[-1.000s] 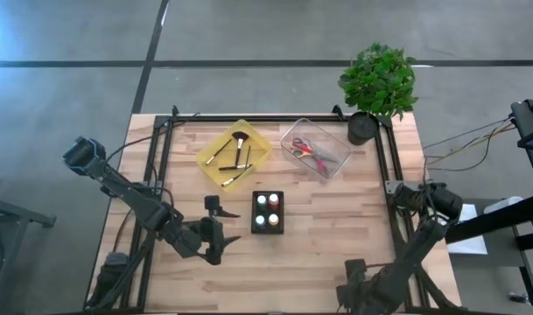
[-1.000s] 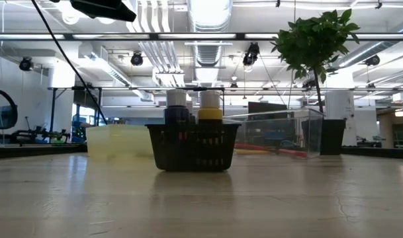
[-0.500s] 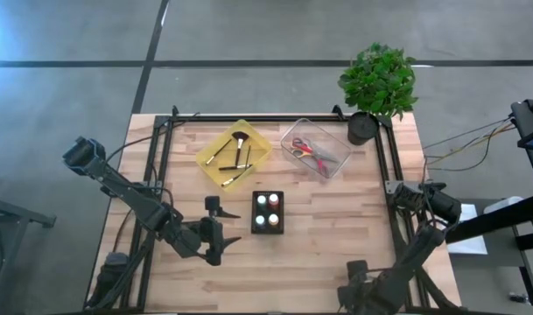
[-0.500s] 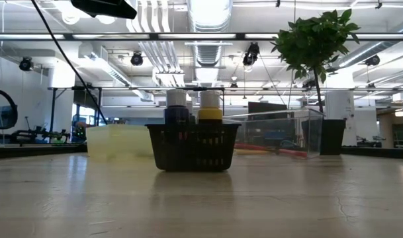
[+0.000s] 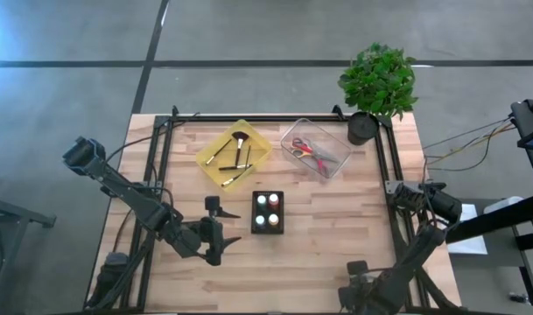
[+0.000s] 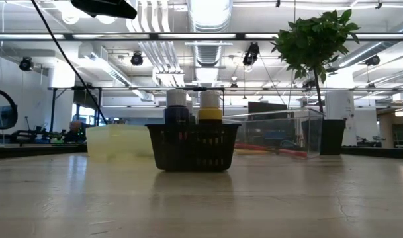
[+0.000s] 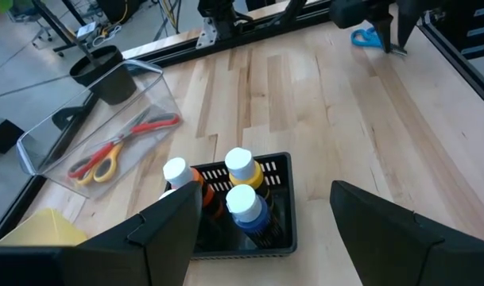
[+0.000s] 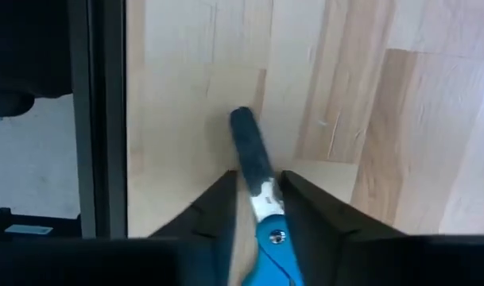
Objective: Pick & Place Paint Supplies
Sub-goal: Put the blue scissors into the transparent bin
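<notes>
My right gripper (image 8: 253, 208) is closing on the blue-handled scissors (image 8: 261, 202) at the table's near edge. My left gripper (image 7: 261, 226) gapes empty beside the black basket (image 5: 267, 213) of paint bottles (image 7: 243, 202).

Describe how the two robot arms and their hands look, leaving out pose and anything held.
Both arms are dark, jointed links with black cabling along them. The left arm carries a blue-tinted cap at its base joint and ends in a black left hand with two broad, flat, wedge-shaped fingers. The right arm is similarly black; its right hand has two angular dark fingers.
</notes>
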### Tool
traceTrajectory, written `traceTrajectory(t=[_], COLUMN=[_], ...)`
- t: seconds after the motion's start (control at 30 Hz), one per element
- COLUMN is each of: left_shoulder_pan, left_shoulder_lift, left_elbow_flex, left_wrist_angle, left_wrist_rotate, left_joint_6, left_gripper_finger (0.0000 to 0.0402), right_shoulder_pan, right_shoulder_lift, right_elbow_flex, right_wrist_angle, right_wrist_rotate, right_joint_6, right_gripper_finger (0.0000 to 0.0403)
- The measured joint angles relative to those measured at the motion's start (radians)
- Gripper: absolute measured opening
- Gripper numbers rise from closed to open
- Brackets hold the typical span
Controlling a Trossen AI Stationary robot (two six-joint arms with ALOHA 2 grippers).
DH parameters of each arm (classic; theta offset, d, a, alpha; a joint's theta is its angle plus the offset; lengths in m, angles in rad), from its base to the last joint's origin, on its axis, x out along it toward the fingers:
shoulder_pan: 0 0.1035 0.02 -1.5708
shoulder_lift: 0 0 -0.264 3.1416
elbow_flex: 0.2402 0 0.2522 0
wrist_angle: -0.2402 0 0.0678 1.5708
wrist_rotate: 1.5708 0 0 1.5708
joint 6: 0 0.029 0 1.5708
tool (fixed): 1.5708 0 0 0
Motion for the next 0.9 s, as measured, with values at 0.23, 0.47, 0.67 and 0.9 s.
traceTrajectory(t=[0.23,0.47,0.67,0.9], left_shoulder_pan=[0.000,0.000,0.000,0.000], left_shoulder_lift=[0.000,0.000,0.000,0.000], left_elbow_flex=[0.000,0.000,0.000,0.000], left_wrist_angle=[0.000,0.000,0.000,0.000], left_wrist_rotate=[0.000,0.000,0.000,0.000], left_joint_6=[0.000,0.000,0.000,0.000], left_gripper_finger=[0.0287,0.0287,0.0287,0.0287], right_shoulder_pan=[-0.006,-0.007,-0.007,-0.010], right_shoulder_lift=[-0.002,-0.003,-0.008,-0.008], right_elbow_flex=[-0.004,-0.001,0.010,0.045], right_wrist_angle=[-0.002,-0.003,-0.025,-0.133], right_wrist_rotate=[-0.001,-0.021,-0.025,-0.010], right_joint_6=[-0.036,-0.037,-0.036,-0.035], right_gripper_finger=[0.0021,0.0022,0.0021,0.0015])
